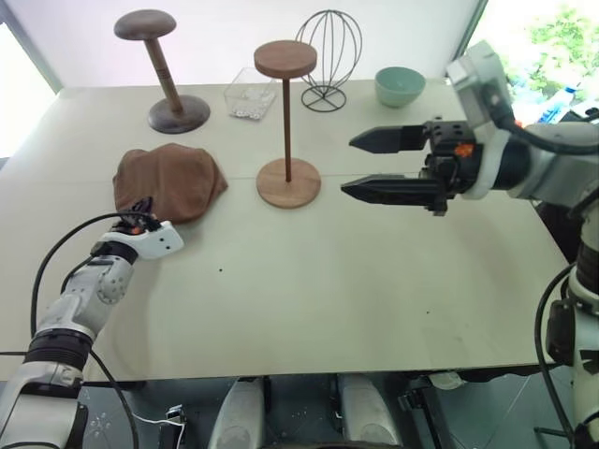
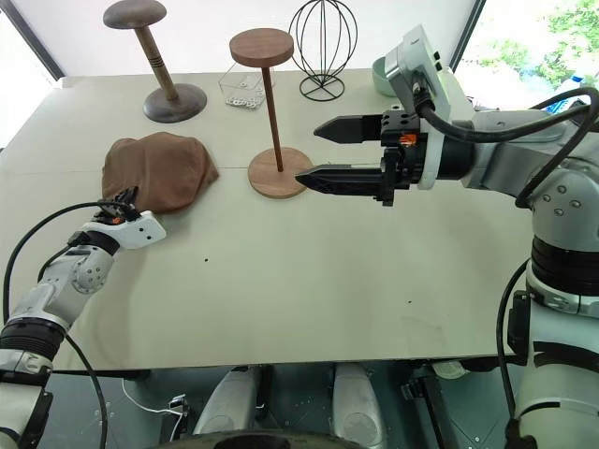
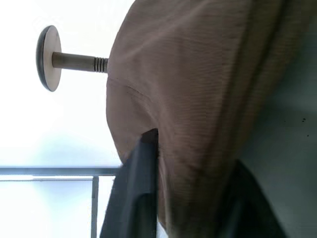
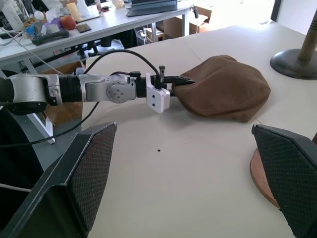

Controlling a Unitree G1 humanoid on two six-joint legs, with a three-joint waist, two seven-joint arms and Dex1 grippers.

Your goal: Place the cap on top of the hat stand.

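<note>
Centrally, we take the reddish-brown wooden hat stand (image 1: 287, 126) as our landmark: a thin straight pole rising upright from a flat round base to a flat round top disc, which is bare. Behind it and toward our left stands a darker wooden stand (image 1: 165, 71) with a thick turned pole, leaning a little. Just behind the landmark lies a clear plastic container (image 1: 250, 94), and beside that, behind and slightly right, a black wire globe-shaped stand (image 1: 328, 58). Farther right behind sits a pale green ceramic bowl (image 1: 400, 86). All rest on a smooth beige table (image 1: 328, 290).

Right of the landmark's pole, our right gripper (image 1: 357, 164) hangs above the table, level and pointing toward the pole, its two black fingers spread wide with nothing between them; it stands close beside the stand without touching it.

Left of the landmark's base, apart from it, the soft brown suede-like flat cap (image 1: 169, 180) lies slumped on the table, rounded, floppy and creased, clearly wider than the stand's discs. At the cap's near edge, our left gripper (image 4: 179, 79) has its dark fingers (image 3: 134, 193) closed on a fold of the fabric, which bulges between them in the left wrist view.
</note>
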